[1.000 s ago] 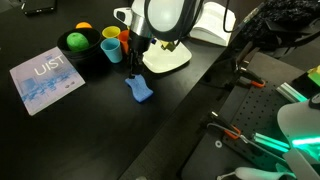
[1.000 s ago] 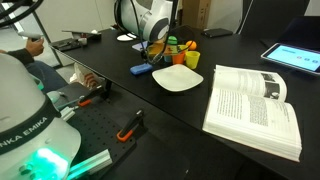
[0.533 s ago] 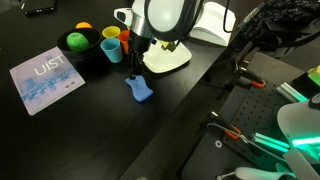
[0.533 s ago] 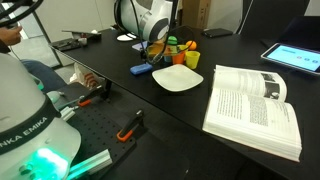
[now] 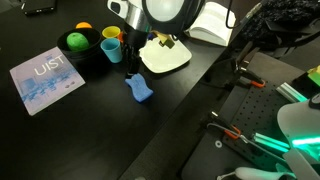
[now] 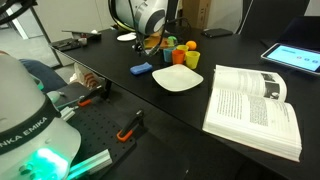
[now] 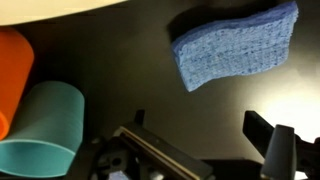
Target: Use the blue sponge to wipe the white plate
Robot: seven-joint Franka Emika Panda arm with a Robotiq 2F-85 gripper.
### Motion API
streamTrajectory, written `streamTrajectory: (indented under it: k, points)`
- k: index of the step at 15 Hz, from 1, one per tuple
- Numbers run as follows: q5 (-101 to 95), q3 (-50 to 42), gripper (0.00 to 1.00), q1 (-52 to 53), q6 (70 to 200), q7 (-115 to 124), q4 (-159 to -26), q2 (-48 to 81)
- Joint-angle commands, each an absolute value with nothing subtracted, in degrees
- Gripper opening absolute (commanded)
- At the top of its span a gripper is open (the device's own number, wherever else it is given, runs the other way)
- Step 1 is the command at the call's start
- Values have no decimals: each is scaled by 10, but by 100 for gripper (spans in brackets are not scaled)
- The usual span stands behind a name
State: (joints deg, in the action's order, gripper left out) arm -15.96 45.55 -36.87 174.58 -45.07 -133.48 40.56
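Wrist view: blue sponge (image 7: 238, 45) lies beyond the gripper (image 7: 200, 150) (jaws apart), untouched.

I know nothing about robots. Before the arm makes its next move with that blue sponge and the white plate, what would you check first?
1. Open and empty jaws: ok, wide apart in the wrist view, nothing between them.
2. The blue sponge free to pick up: ok, lying on the table beside the white plate, not on it.
3. Sponge centred under the jaws: not ok, it sits off to one side in the wrist view.
4. Plate free of clutter: ok.
5. The teal cup and orange cup clear of the arm's path: cannot tell.
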Motion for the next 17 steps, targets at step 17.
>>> streamTrajectory:
  k: [17]
  points:
    - [-132, 374, 100, -348, 1733, -377, -1444, 187]
